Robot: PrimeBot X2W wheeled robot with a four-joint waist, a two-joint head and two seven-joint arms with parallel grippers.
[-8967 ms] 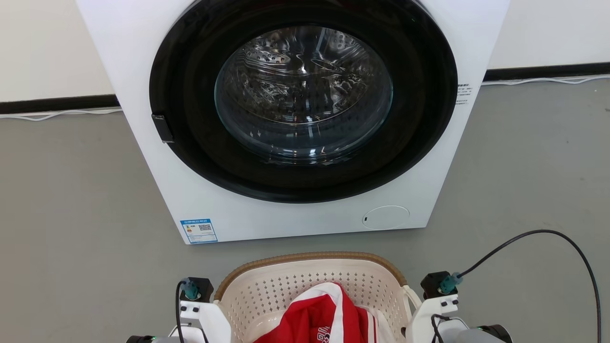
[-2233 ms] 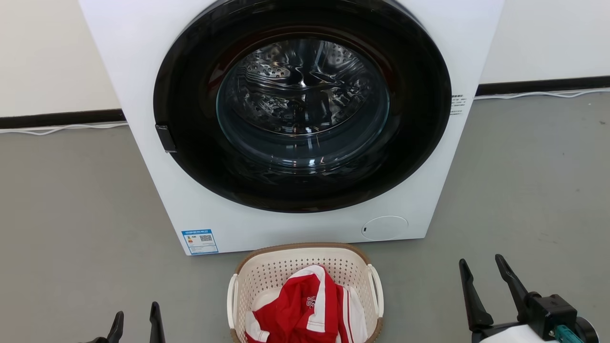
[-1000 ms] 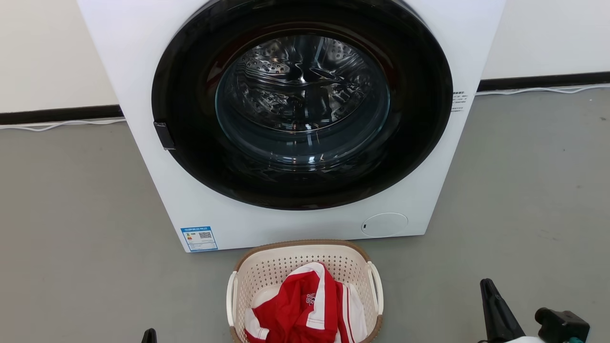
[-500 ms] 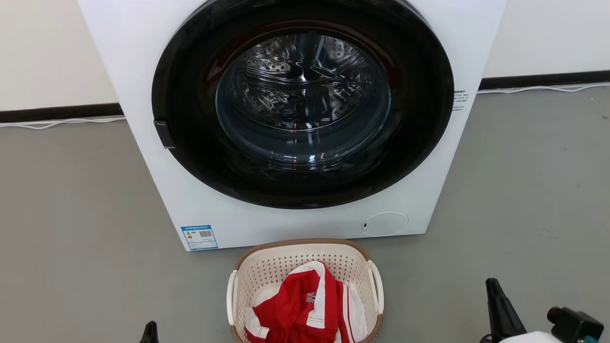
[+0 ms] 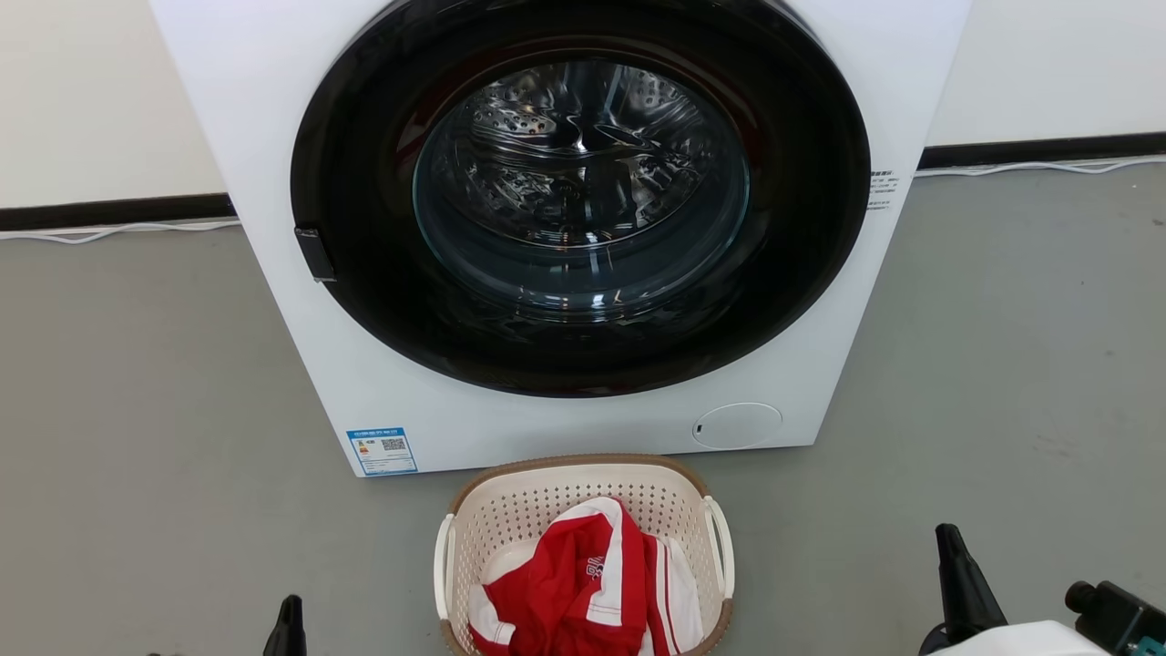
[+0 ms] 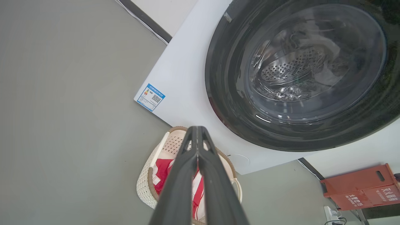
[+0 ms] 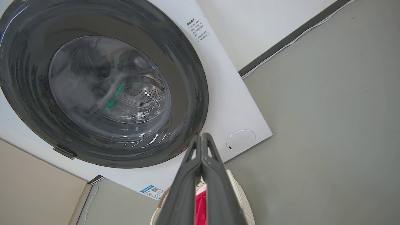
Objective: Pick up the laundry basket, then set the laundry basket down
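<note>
Left hand (image 5: 290, 627) and right hand (image 5: 949, 547) are at the near edge, fingers pressed together and gripping nothing. Each is clear of the laundry basket (image 5: 583, 461). The basket stands on the floor (image 5: 137, 456) between them, holding a red garment (image 5: 583, 583), with its loop handles facing left and right. The left hand appears nearer. Long axis: not determinable, because the near end is cut off. The washer (image 5: 547, 428) stands close behind.
</note>
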